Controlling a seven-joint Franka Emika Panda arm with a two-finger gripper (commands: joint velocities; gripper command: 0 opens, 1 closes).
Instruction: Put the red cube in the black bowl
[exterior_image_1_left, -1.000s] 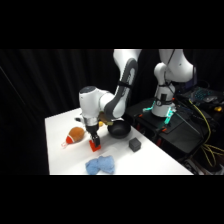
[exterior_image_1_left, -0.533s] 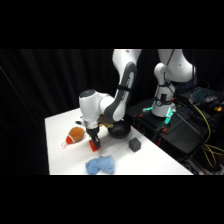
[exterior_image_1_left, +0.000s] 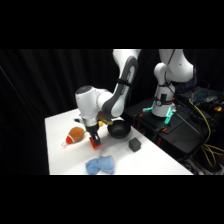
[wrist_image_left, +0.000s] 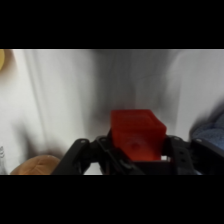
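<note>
The red cube (exterior_image_1_left: 94, 144) sits at the table's surface, just left of the black bowl (exterior_image_1_left: 119, 131). My gripper (exterior_image_1_left: 93, 140) comes down on the cube from above. In the wrist view the red cube (wrist_image_left: 136, 133) fills the gap between the two black fingers (wrist_image_left: 175, 150), which press against its sides. The gripper (wrist_image_left: 137, 150) is shut on the cube. I cannot tell whether the cube still touches the table. The bowl holds nothing that I can see, and it stays out of the wrist view.
An orange-brown round object (exterior_image_1_left: 76, 134) lies left of the gripper and shows again as a round object (wrist_image_left: 40, 164). A dark grey cube (exterior_image_1_left: 134, 144) stands right of the bowl. A blue cloth (exterior_image_1_left: 100, 165) lies near the front edge. Black equipment with cables stands at the right.
The gripper has sunk slightly and hardly shifted sideways at the red cube. The bowl, grey cube and cloth have not moved.
</note>
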